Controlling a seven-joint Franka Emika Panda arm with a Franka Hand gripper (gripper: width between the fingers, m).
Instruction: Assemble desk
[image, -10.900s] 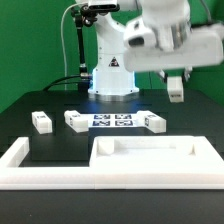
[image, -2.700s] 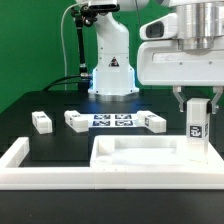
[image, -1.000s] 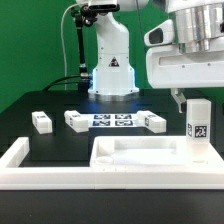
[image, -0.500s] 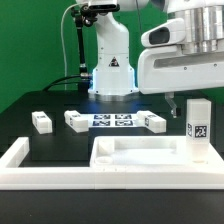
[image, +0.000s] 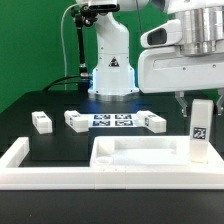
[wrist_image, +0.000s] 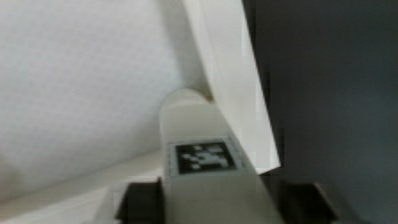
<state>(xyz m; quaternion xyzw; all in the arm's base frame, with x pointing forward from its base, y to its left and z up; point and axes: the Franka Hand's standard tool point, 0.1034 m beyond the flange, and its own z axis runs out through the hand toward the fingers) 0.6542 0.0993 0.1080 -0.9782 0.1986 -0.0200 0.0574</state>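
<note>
Hand straddling the upright leg near its top. In the wrist view the dark fingers stand open on both sides of the leg, with its tag facing the camera. The grip looks spread, not closed.

The leg stands at the lower right of the exterior frame, in the right-end corner of the desk panel, just inside the raised rim. It sits a bit off vertical.

The panel lies along the low barrier wall at the bottom of the frame. The other three legs lie loose on the black tabletop across mid frame: two at the left and one right of centre. The marker board lies between them.

Step, as I judge it: fixing the first leg into its corner, so the task is early. The next move probably calls for squaring the leg up, then turning or pressing it home without sliding the panel. Whether the leg is seated yet can't be told.
</note>
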